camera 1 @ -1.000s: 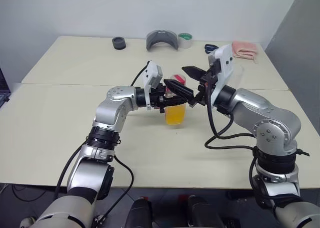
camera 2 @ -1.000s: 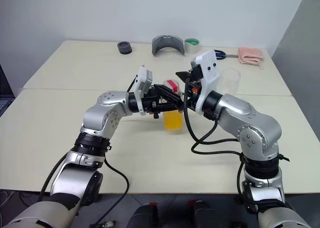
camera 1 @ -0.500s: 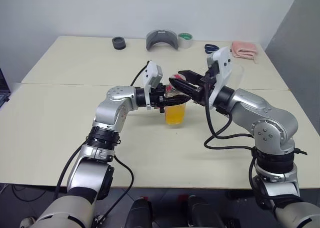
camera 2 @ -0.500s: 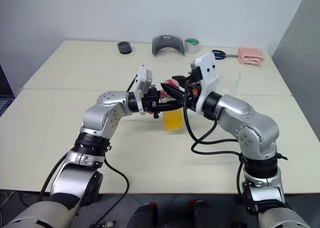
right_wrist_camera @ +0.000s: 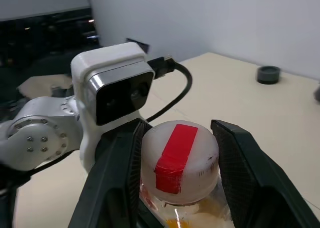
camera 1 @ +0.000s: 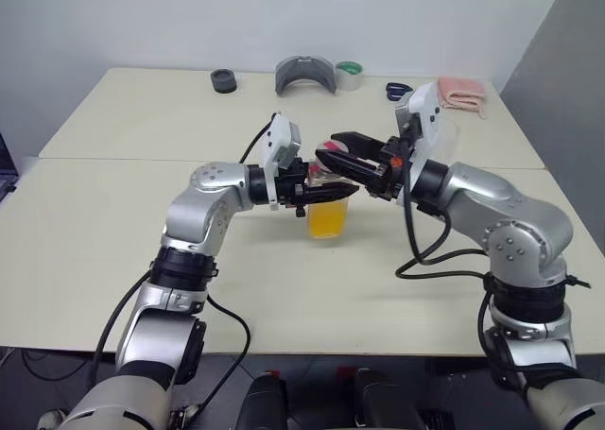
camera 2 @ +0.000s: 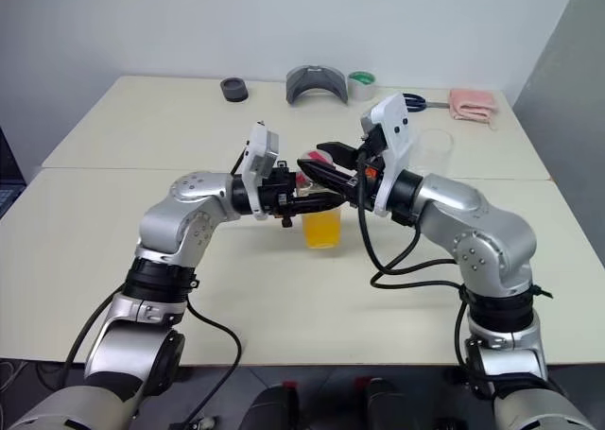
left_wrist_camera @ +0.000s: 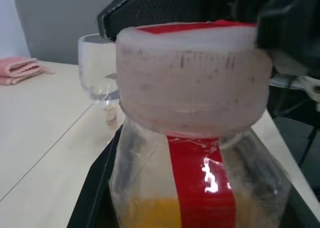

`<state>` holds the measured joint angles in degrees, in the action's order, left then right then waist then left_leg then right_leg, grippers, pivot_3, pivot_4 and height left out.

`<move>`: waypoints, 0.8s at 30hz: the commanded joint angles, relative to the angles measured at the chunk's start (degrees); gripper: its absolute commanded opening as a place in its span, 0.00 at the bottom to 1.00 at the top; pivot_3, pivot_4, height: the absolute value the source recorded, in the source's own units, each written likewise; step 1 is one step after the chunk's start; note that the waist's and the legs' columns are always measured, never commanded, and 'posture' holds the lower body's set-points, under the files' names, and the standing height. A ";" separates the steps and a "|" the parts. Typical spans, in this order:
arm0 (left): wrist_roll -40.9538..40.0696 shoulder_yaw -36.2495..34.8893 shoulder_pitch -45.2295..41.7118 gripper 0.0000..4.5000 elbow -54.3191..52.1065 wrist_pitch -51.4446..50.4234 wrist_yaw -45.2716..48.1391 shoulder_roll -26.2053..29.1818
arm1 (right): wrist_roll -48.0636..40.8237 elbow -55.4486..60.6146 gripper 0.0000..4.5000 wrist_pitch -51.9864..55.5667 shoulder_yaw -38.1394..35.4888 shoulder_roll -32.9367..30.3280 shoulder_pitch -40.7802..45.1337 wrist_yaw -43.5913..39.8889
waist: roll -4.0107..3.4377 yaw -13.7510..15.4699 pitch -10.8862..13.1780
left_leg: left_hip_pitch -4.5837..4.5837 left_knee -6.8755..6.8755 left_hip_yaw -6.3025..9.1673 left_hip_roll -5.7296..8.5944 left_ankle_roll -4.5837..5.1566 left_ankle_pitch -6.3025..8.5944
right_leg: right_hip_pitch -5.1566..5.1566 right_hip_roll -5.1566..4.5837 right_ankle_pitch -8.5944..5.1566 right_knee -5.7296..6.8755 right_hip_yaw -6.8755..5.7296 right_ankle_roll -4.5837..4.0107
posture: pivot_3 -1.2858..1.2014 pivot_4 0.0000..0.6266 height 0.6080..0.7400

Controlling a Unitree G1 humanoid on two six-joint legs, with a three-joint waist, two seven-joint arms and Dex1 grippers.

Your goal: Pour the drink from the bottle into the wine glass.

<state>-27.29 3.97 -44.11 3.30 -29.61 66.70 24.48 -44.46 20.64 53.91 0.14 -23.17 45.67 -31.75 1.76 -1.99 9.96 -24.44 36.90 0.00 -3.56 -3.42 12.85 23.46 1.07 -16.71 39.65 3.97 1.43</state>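
Right wrist view: right gripper (right_wrist_camera: pixel 177 175) now closed around cap (right_wrist_camera: pixel 179 160) (previously wide open); left gripper (camera 1: pixel 321 193) clamping bottle (camera 1: pixel 328 213); uncapping next.

Two arms in silver-grey rounded metal segments with black ring joints and small screws on the housings. Each wrist carries a white boxy camera block with a dark lens window. Black cables loop beside both forearms. Left gripper (camera 1: pixel 331 193) and right gripper (camera 1: pixel 331 151): two black textured fingers each.
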 commanded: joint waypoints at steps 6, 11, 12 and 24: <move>-13.60 -3.24 -1.27 0.41 -17.91 -11.40 -0.01 3.56 | -5.52 -7.39 0.40 -2.84 1.05 -5.49 10.41 -23.09 | -0.05 0.14 0.04 | 0.01 0.02 0.04 0.00 0.00 0.00 | -0.04 0.00 0.00 -0.03 -0.05 0.00 | 0.52 0.24 1.00; -16.34 -3.58 -0.65 0.41 -20.70 -14.01 -0.88 4.33 | -6.12 -11.36 0.40 -2.11 2.07 -5.81 13.69 -29.47 | -0.08 0.14 0.07 | 0.01 0.03 0.04 0.00 0.01 0.00 | -0.04 -0.01 0.00 -0.03 -0.06 0.00 | 0.52 0.24 1.00; -16.66 -3.69 -0.50 0.41 -20.95 -14.34 -1.08 4.44 | -5.86 -11.72 0.40 -2.24 2.39 -6.20 14.03 -30.65 | -0.09 0.14 0.08 | 0.01 0.03 0.04 0.00 0.01 0.00 | -0.03 -0.01 0.00 -0.01 -0.05 0.00 | 0.52 0.24 1.00; -14.49 -3.88 2.26 0.41 -18.77 -12.46 -4.27 5.56 | -5.83 -7.98 0.93 -0.64 -3.62 -14.93 5.56 -28.55 | -0.07 0.27 0.11 | -0.02 0.04 0.02 0.02 0.00 0.00 | -0.03 -0.03 0.00 -0.05 -0.04 0.00 | 0.52 0.24 1.00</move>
<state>-41.33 1.69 -40.89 -14.89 -43.63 62.80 29.96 -48.53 9.28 52.63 -0.68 -37.40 50.98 -61.74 1.69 -1.72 10.08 -24.45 36.93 0.02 -3.54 -3.41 12.86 23.43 1.04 -16.71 39.59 3.92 1.43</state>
